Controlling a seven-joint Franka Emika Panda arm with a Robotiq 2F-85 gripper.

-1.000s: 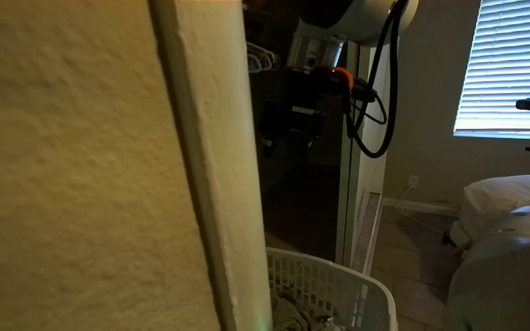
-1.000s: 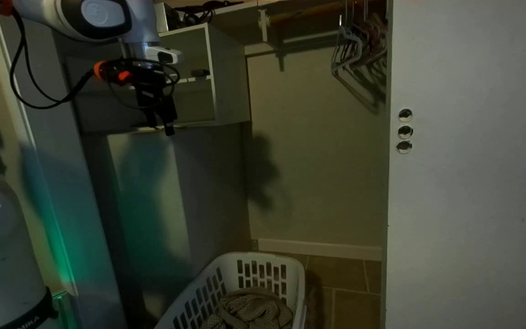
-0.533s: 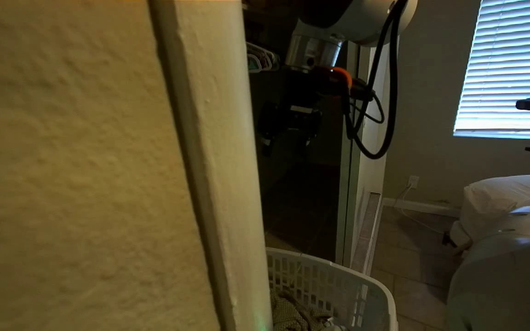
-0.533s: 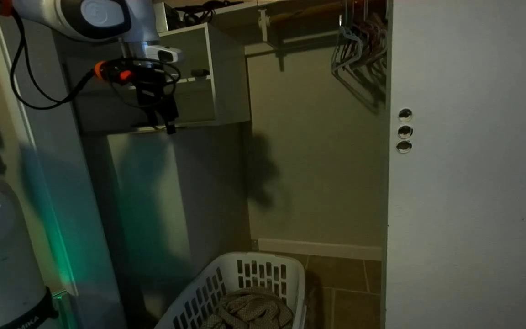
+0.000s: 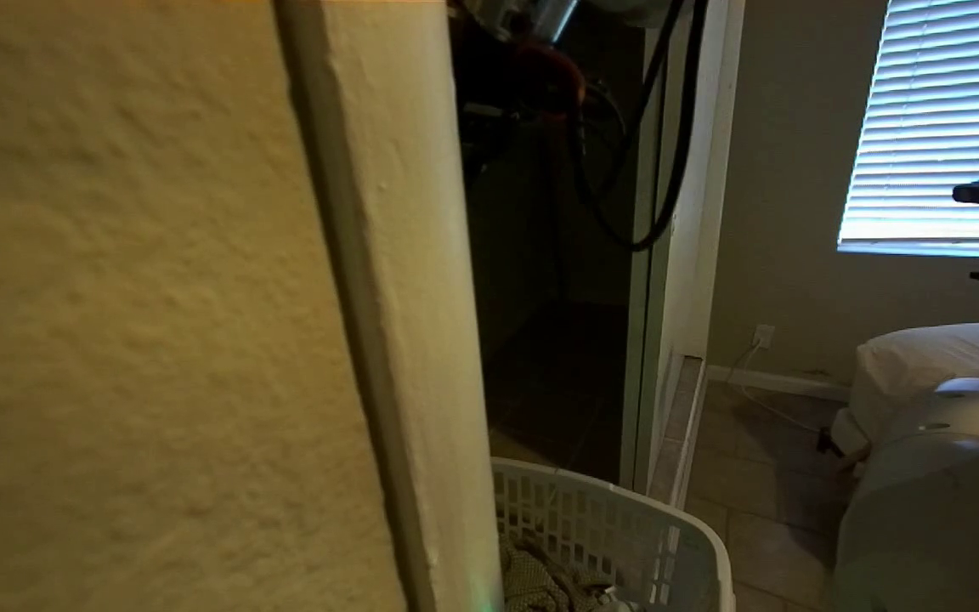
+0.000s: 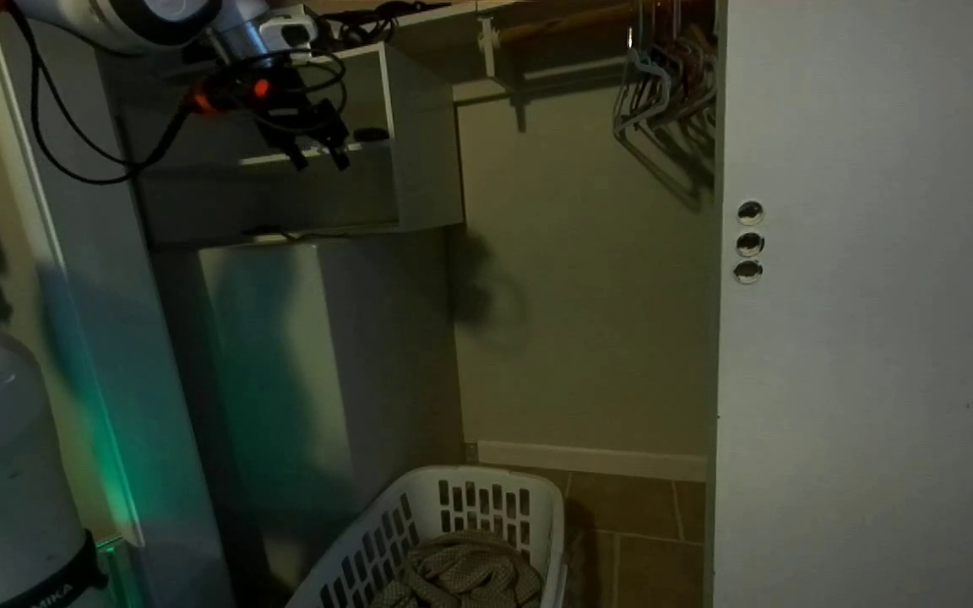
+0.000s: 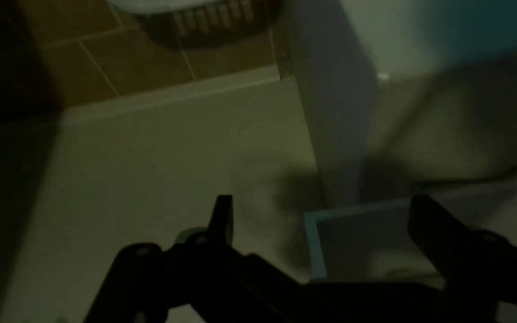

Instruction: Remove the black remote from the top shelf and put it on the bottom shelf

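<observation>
A small black remote (image 6: pixel 371 134) lies on the upper board (image 6: pixel 258 160) of the white shelf unit in an exterior view. The bottom shelf (image 6: pixel 377 228) is the lower board of the same unit. My gripper (image 6: pixel 322 163) is tilted in front of the shelf unit, left of the remote and slightly lower in that view, apart from it. In the wrist view the gripper (image 7: pixel 321 199) has its fingers wide apart with nothing between them. The shelf frame (image 7: pixel 316 246) shows beyond them. The remote is not visible in the wrist view. In an exterior view (image 5: pixel 489 136) the gripper is dark and partly hidden.
A white laundry basket (image 6: pixel 558 540) with brown cloth stands on the floor below. Hangers (image 6: pixel 647 93) hang from a rod at the right. A dark object (image 6: pixel 263 230) lies on the lower board. A white door (image 6: pixel 867 338) and wall edge (image 5: pixel 404 297) flank the closet.
The arm and gripper have risen from the lower board to about the height of the upper board. The gripper has tilted toward the shelf unit. The remote has not moved.
</observation>
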